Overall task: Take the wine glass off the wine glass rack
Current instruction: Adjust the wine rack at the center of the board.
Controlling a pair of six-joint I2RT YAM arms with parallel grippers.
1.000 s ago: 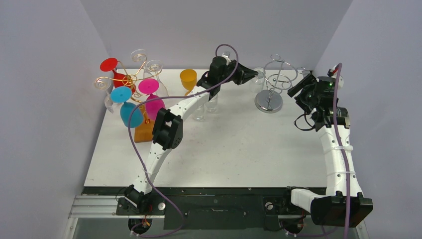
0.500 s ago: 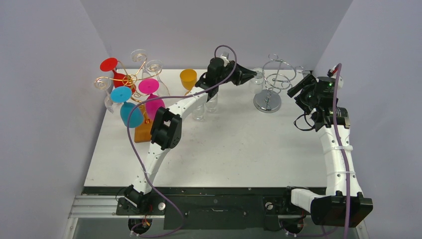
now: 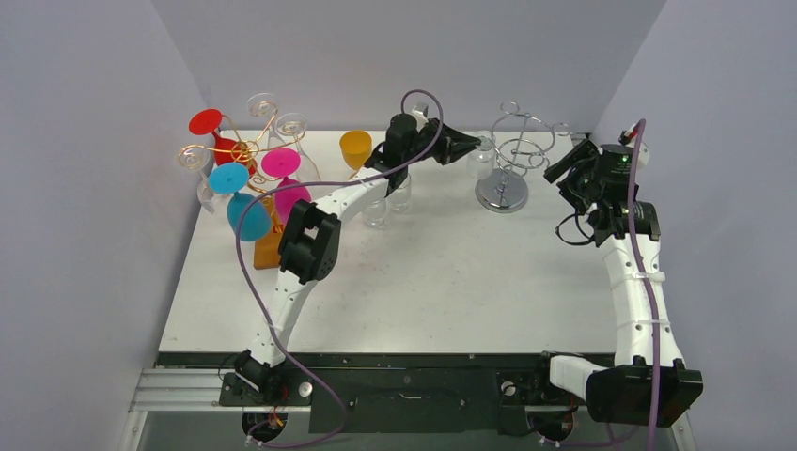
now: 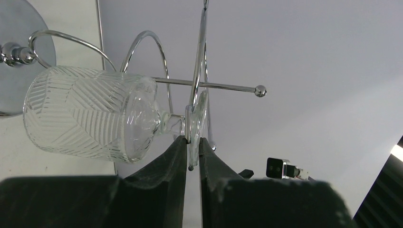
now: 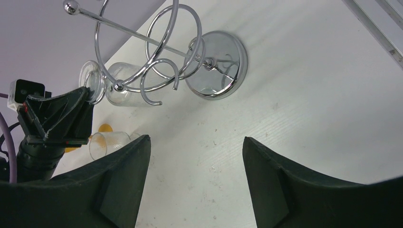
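A clear ribbed wine glass (image 4: 90,118) hangs upside down on the chrome wine glass rack (image 4: 209,86), its foot lying against one of the rack's wire loops. My left gripper (image 4: 192,142) is shut on the edge of that foot. From above, the glass (image 3: 482,158) sits just left of the rack (image 3: 501,193), with the left gripper (image 3: 467,146) reaching in from the left. My right gripper (image 5: 195,137) is open with nothing between its fingers. It hovers to the right of the rack (image 5: 216,66) and looks down on the glass (image 5: 119,88).
A copper rack (image 3: 244,150) holding several coloured and clear glasses stands at the back left on a wooden block (image 3: 273,246). An orange cup (image 3: 355,147) and two clear glasses (image 3: 376,211) stand under the left arm. Walls close in at the back and on both sides.
My left gripper has moved left with the glass's foot in it, and the chrome rack has slid a little to the left with it. The right arm has not moved.
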